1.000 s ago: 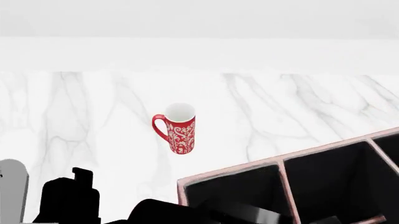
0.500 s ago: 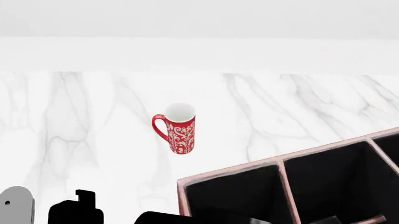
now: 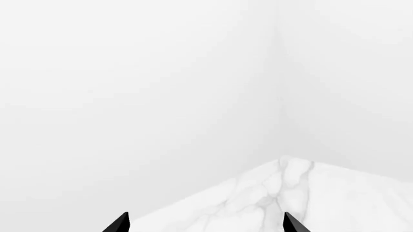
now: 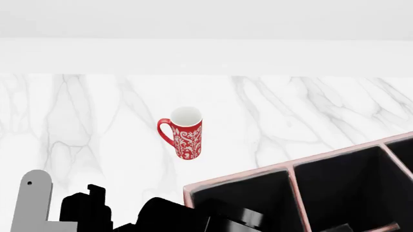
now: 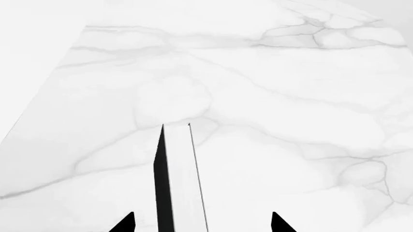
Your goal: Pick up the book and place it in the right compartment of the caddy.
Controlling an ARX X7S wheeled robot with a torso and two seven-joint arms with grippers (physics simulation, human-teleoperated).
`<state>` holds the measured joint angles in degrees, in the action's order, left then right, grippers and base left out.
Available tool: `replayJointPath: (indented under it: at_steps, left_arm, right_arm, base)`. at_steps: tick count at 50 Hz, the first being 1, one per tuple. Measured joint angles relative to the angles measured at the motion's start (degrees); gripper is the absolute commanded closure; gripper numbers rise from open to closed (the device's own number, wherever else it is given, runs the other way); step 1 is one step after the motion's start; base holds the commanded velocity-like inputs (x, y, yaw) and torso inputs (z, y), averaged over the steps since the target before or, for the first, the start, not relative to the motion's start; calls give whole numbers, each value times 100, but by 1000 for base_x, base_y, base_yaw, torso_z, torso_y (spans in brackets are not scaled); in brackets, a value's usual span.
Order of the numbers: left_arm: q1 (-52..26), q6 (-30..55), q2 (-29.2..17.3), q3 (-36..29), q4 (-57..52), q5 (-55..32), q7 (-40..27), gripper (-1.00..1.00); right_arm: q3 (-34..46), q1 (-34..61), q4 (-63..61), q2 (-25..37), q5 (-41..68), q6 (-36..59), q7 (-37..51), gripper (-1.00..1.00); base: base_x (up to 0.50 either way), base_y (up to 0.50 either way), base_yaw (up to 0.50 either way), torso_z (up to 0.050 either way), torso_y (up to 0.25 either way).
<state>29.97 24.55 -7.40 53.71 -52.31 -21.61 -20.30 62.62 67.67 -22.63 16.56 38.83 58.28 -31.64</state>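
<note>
White marble countertop [image 4: 310,106] carries a red patterned mug [image 4: 185,133] beyond the caddy [image 4: 290,170]; right gripper [image 5: 201,223] is open around the book [image 5: 177,183]; left gripper [image 3: 205,223] spread wide.

The book [image 5: 174,188] appeared in the lower centre of the right wrist frame, seen edge-on: a thin slab with a black cover and white page edges, standing upright over the marble. The caddy [image 4: 240,177] filled the head frame's lower right, its pale-trimmed rim turned at an angle around black-lined compartments.

Red-and-white patterned mug [image 4: 185,134] upright on white marble table [image 4: 310,106], plain white wall [image 4: 206,19] behind
</note>
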Motion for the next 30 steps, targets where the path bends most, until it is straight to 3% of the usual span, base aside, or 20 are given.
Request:
replayJointPath:
  at_steps: [30]
  left_arm:
    - [75, -166, 20, -83, 89, 8, -10, -100]
  right_arm:
    - [496, -458, 1470, -589, -355, -814, -349, -100]
  base:
    - [0, 0, 0, 0, 0]
